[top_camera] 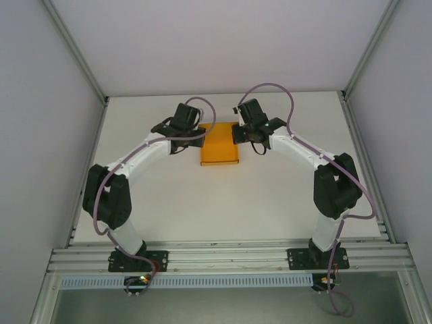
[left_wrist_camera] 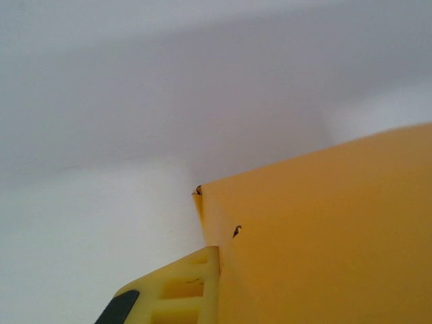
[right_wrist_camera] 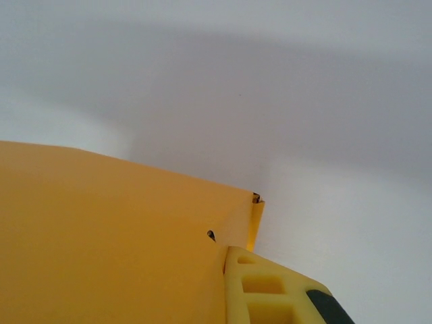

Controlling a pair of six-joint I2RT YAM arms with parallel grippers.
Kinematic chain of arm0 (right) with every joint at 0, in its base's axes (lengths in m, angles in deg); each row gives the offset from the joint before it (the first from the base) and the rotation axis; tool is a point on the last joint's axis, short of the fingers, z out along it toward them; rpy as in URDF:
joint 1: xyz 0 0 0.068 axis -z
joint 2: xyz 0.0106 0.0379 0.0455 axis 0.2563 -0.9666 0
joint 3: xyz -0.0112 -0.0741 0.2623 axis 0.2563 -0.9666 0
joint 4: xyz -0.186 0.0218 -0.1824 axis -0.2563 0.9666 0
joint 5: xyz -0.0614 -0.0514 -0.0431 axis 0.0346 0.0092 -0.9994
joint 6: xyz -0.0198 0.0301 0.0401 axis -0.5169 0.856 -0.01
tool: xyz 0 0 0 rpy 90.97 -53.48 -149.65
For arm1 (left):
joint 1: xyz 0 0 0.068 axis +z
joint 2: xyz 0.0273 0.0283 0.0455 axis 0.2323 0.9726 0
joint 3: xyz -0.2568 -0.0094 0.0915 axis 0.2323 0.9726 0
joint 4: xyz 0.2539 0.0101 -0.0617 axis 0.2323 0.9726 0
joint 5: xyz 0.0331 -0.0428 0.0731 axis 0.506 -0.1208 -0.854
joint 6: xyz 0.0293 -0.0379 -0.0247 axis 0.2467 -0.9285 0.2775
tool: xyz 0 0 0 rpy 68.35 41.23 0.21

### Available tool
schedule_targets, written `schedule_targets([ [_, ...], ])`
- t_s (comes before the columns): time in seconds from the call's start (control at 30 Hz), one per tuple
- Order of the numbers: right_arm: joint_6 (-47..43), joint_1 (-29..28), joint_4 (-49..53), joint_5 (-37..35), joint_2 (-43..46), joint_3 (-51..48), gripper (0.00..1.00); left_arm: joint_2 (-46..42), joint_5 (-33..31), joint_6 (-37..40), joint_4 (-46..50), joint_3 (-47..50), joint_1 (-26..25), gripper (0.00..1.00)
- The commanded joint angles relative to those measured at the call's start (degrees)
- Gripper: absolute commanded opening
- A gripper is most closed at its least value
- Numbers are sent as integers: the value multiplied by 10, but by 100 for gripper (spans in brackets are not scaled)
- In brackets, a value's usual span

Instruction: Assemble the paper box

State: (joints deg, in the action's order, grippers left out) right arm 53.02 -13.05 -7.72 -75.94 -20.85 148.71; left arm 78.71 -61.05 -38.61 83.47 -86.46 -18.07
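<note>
The paper box point(top_camera: 219, 152) is a bright orange folded card lying on the white table at the back middle, between my two arms. My left gripper point(top_camera: 201, 137) is at its far left edge. My right gripper point(top_camera: 235, 133) is at its far right edge. In the left wrist view a yellow finger point(left_wrist_camera: 179, 290) presses flat against an orange panel point(left_wrist_camera: 324, 236), and the other finger is hidden behind the card. In the right wrist view a yellow finger point(right_wrist_camera: 270, 293) likewise clamps an orange panel point(right_wrist_camera: 108, 236). Both grippers point(left_wrist_camera: 219, 263) point(right_wrist_camera: 225, 263) are shut on thin card near a folded corner.
The white table point(top_camera: 223, 209) is bounded by grey walls with metal frame posts on the left point(top_camera: 74, 54) and right point(top_camera: 368, 54). An aluminium rail point(top_camera: 229, 256) carrying the arm bases runs along the near edge.
</note>
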Motion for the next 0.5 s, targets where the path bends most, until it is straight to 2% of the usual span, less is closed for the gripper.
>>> schedule_targets([
  [0.0, 128, -11, -50, -12, -8, 26, 0, 18, -19, -162, -13, -7, 5, 0],
  [0.13, 142, -20, -59, -20, -17, 25, 0, 33, 18, -190, -56, 1, 4, 0],
  [0.47, 158, -30, -126, -68, -21, -47, 0, 10, 9, -151, -119, 73, -7, 0],
])
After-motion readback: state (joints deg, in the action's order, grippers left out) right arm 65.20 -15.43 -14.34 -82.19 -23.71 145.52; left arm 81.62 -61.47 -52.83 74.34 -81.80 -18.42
